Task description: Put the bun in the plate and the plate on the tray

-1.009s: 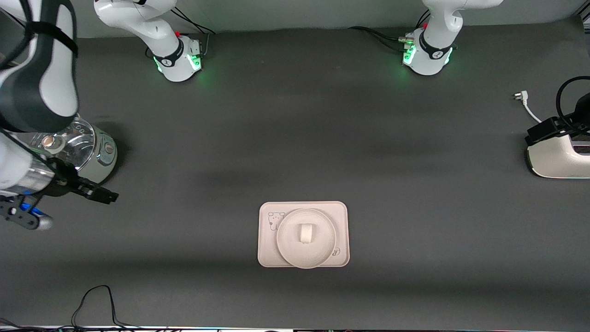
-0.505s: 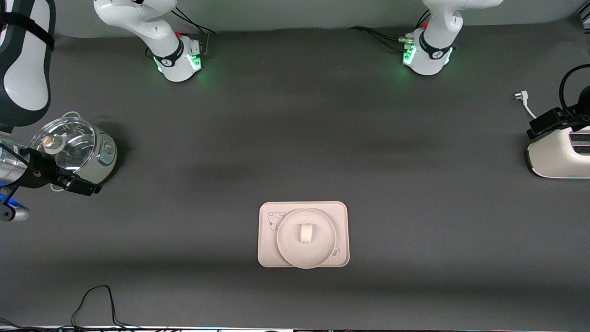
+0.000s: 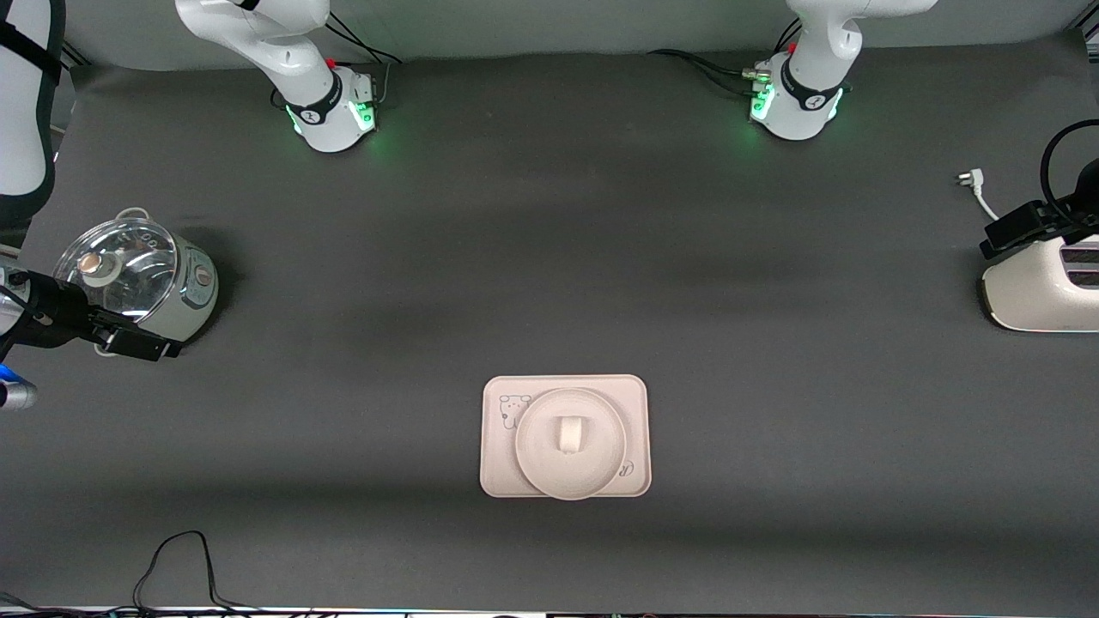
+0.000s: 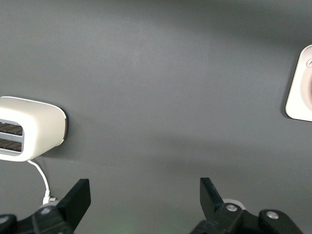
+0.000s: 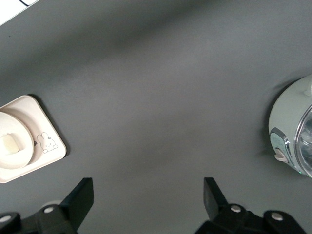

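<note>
evidently the bun (image 3: pixel 568 433) is seated in the plate (image 3: pixel 570 472), itself set on the tray (image 3: pixel 495 481); both steps are judged done; the left gripper (image 4: pixel 141 202) by the toaster (image 3: pixel 1043 292) and right gripper (image 5: pixel 148 201) by the pot (image 3: pixel 137 283) are held spread, empty; no further move is required.

bun (image 3: pixel 568 433) sits in the plate (image 3: pixel 537 459), plate on the tray (image 3: pixel 496 481), near the front camera, mid-table. cooker pot (image 3: pixel 159 287) at the right arm's end, toaster (image 3: pixel 1039 296) at the left arm's end, both farther from the camera.
</note>
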`<move>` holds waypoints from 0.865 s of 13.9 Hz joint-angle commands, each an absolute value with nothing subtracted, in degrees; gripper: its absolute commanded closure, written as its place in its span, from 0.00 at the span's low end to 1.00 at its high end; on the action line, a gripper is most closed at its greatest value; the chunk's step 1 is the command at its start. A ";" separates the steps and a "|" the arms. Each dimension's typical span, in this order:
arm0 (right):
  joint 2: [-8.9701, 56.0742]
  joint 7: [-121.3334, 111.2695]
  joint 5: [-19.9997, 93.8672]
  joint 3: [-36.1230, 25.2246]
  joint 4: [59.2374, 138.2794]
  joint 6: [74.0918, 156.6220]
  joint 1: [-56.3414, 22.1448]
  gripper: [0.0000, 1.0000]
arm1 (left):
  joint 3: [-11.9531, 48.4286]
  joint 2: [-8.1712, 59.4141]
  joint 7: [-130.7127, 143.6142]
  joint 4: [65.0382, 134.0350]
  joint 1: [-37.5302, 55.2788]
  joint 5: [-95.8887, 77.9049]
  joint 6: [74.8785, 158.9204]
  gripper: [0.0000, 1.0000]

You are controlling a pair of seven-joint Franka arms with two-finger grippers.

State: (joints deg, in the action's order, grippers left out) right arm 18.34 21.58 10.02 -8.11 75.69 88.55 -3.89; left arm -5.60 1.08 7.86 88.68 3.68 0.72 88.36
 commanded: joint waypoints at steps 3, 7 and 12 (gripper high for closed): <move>16.00 20.22 9.93 -6.33 77.17 88.59 -3.08 0.00 | -5.80 -0.09 7.56 89.56 3.96 0.09 88.15 0.00; 12.76 20.39 0.89 -2.99 80.67 88.77 -3.16 0.00 | -5.80 -0.09 7.65 89.56 3.96 0.09 88.24 0.00; 3.61 13.75 0.35 -2.99 90.70 93.08 -2.99 0.00 | -5.89 -0.09 7.56 89.56 3.69 0.09 88.24 0.00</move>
